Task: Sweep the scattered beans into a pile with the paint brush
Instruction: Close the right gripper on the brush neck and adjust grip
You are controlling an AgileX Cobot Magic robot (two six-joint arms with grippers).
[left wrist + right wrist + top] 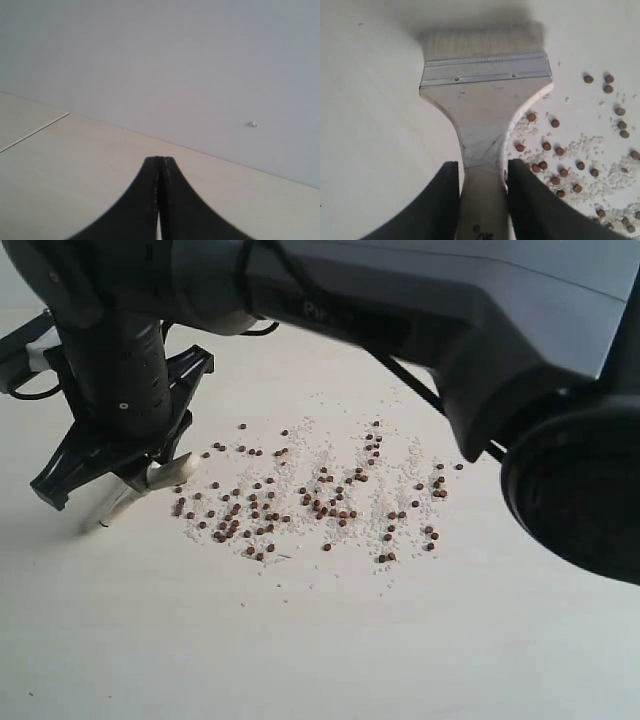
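White-handled brush [485, 115] is sitting clamped in the right hand [483, 166], whose two dark fingers are pressing on either side of the narrow handle just behind where it is widening toward the metal band [485, 70]. Pale bristles [480, 45] are pointing away from the hand and appear to be meeting the tabletop [300, 640], casting a soft shadow ahead of them. In the exterior view this hand is reaching across to the left side, with the brush standing just beside the left edge of the spread. Beans [316, 506] are lying scattered over a wide patch in the middle of the tabletop, mixed with fine white crumbs [400, 455], thicker toward the left and thinning to the right. In the right wrist view several beans are lying close to one side of the handle, not touching the bristles. Left hand [160, 161] is holding nothing, its fingers pressed together, facing a plain wall [175, 60] well apart from the beans.
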